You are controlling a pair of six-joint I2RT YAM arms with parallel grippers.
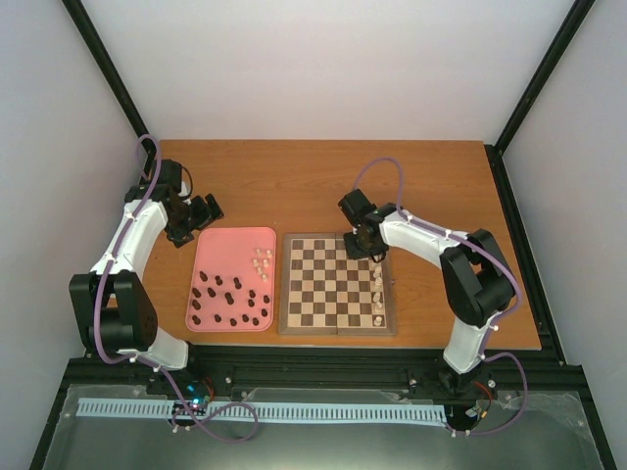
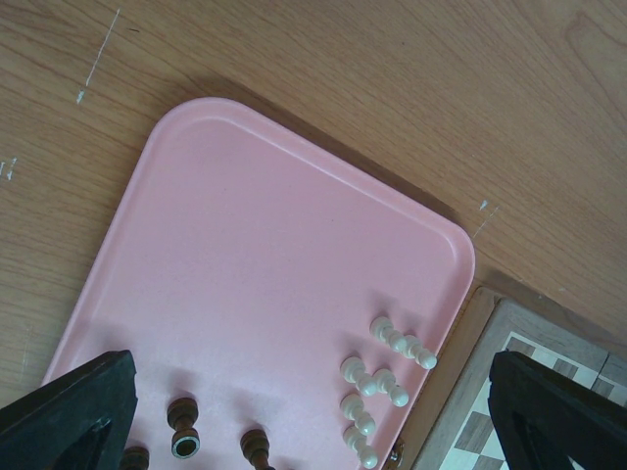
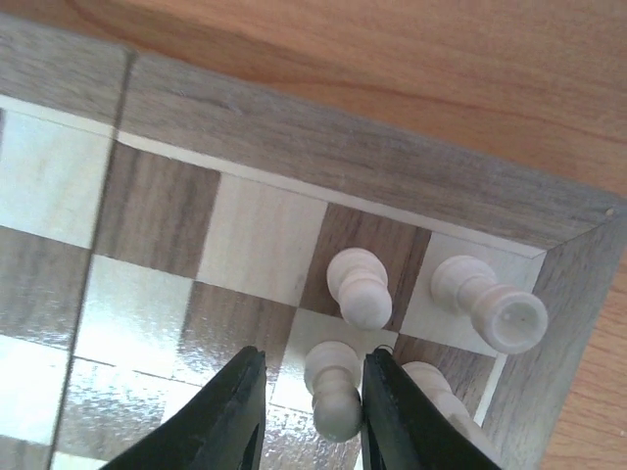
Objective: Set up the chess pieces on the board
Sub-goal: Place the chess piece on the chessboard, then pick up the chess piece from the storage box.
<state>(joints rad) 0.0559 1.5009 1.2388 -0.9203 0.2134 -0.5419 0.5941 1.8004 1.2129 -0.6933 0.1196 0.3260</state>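
Left hand (image 2: pixel 309 364) near tray (image 2: pixel 255 245) of pieces (image 2: pixel 377 380)

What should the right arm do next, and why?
Probably lift the right gripper straight up. Its jaws flank a white piece standing on the board, with a gap showing on one side, so it looks released; more white pieces wait on the tray.

High overview and close wrist views share the board (image 1: pixel 323 284)
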